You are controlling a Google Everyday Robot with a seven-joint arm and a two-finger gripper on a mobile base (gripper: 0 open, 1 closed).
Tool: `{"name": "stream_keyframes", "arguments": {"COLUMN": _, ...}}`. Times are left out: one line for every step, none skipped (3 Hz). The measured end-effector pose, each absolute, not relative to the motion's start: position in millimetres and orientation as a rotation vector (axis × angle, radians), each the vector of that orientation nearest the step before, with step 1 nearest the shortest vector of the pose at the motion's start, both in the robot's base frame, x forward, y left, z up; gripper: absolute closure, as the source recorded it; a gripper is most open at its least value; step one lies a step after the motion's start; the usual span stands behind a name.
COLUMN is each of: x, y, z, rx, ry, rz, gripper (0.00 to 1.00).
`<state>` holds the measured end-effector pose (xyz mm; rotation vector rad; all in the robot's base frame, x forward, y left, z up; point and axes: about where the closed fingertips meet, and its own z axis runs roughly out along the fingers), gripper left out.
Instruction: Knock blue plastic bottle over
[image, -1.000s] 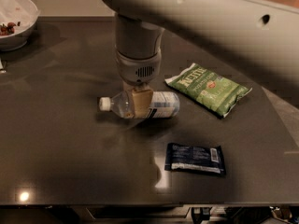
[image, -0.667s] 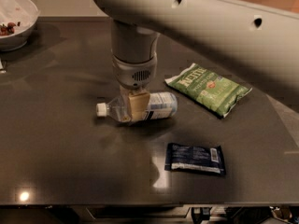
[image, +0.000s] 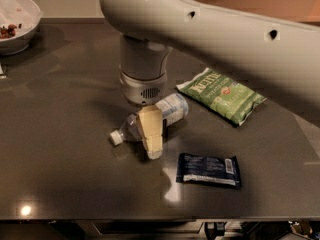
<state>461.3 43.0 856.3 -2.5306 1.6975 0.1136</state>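
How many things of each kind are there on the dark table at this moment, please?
Bottles: 1, the blue plastic bottle, lying on its side.
Snack packets: 2, the green bag and the dark blue wrapper.
Bowls: 1, the white bowl at the far left.
Total: 4.
The tool hangs over the bottle's middle.

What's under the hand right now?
The blue plastic bottle lies on its side on the table beneath the hand, white cap toward the picture's left. The hand covers the bottle's middle, so that part cannot be seen.
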Motion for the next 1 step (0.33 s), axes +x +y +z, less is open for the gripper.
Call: {"name": "stream_keyframes", "arguments": {"x": 460.8, "y": 43.3, "z": 856.0, "rx": -2.529, "ry": 1.697, "rz": 0.119, "gripper": 0.00}}
